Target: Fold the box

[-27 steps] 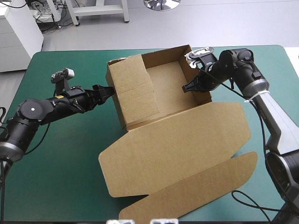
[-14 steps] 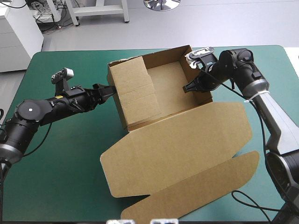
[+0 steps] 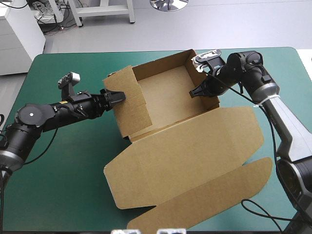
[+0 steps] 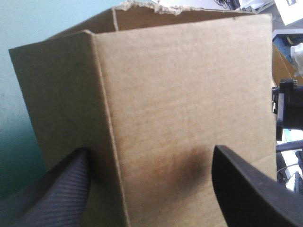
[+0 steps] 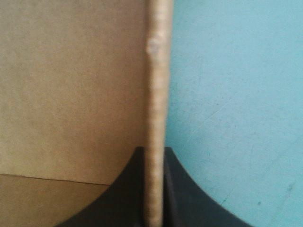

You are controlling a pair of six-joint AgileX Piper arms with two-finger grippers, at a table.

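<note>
- High view: finds the box [image 3: 165,90] about the middle of the table [image 3: 58,165], as an open tray on the far side, with the lid [image 3: 185,156] flat toward the near edge.
- Puts the long axis of the whole sheet from far edge to near edge, a little slanted; inside the tray shows only its own board floor, no loose item.
- Places the left gripper [image 3: 117,95] against the outer face of the left side panel [image 3: 129,107], which stands raised and leans, not yet tucked down, as far as can be judged.
- Places the right gripper [image 3: 195,91] on the top rim of the right wall [image 3: 207,102], at the opposite side of the tray.
- Left wrist view: shows the left gripper [image 4: 151,151] with fingers wide apart, nothing pinched; the side panel [image 4: 184,94] fills the space directly ahead, its vertical crease nearer to one finger [image 4: 61,189].
- Judges the left arm the nearer one to this panel, so the coming push probably goes straight ahead, toward the inside of the tray.
- Right wrist view: shows the right gripper [image 5: 154,156] all but together, clamped on the box wall [image 5: 155,94], seen edge-on between the fingers.
- Has the inner face of the box [image 5: 71,85] to one side of that edge and the bare table [image 5: 236,94] to the other.
</note>
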